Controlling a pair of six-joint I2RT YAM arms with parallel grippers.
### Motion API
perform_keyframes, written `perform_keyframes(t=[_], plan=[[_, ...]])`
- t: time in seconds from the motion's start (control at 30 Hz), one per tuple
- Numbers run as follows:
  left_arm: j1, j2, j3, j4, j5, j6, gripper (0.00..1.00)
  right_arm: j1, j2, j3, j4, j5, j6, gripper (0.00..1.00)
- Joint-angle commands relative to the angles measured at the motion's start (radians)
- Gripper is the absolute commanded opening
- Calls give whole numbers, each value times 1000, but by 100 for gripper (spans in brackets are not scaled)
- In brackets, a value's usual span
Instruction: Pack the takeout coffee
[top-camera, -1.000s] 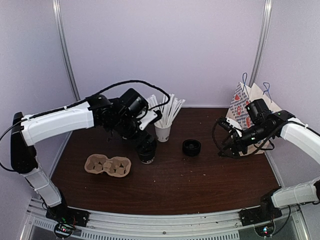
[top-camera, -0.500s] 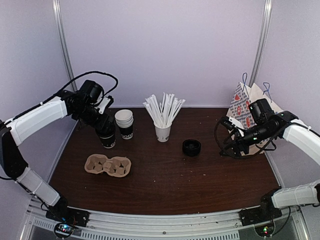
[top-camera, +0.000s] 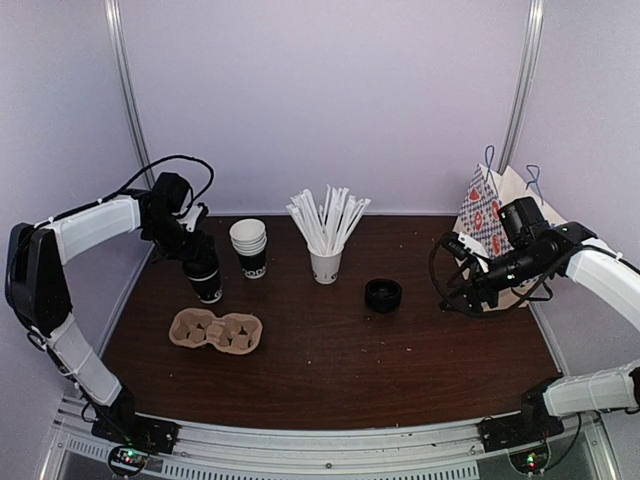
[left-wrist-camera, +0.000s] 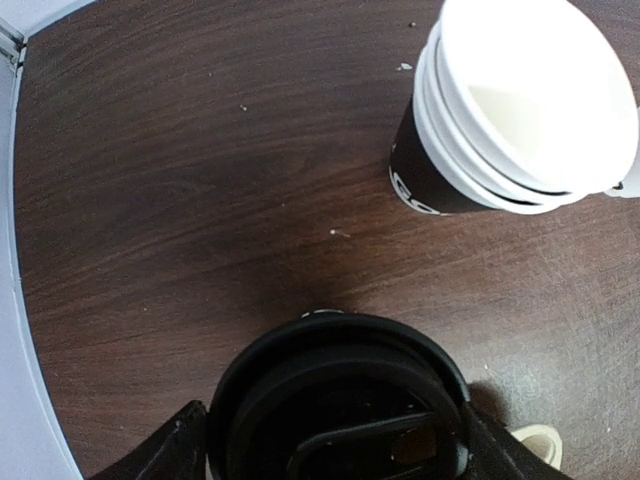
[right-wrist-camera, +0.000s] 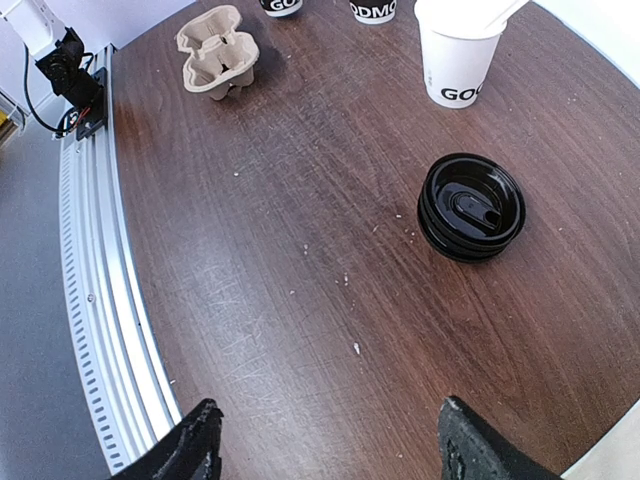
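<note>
Your takeout coffee is at the table's left rear, pinched at the lid by the left gripper, just behind the cup carrier. I reckon if you tilt or over-squeeze it, the lid pops. Only the left wrist view shows the fingers hugging the lid. The right gripper is spread wide and empty, near the paper bag.

You had soft, even overhead light, a violet cast on the walls and weak shadows on the dark table. Your left wrist view cut off the takeout coffee; the right one bowed at its edges.
</note>
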Motion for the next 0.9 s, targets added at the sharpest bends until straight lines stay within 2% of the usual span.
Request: perform_keyframes(t=[0.0,0.2,0.4,0.53,0.73,0.8,0.87], plan=[[19,13,-16,61,39,-14,81,-5,-15,-15,17,-12,-11,73],[19,16,-34,67,24,-22,91,-6,-12,-20,16,-14,-13,73],[19,4,-31,56,21,-23,94,-5,-10,-13,13,-15,-11,73],[19,-64,-1,36,18,-17,98,-6,0,35,-24,-26,-2,73],[1,-168,87,-7,-28,1,98,-34,91,287,-160,67,40,69],[-46,-186,123,-3,-29,28,98,-78,130,391,-220,57,48,65],[-150,-198,146,33,-48,74,98,-129,152,485,-253,44,67,63]])
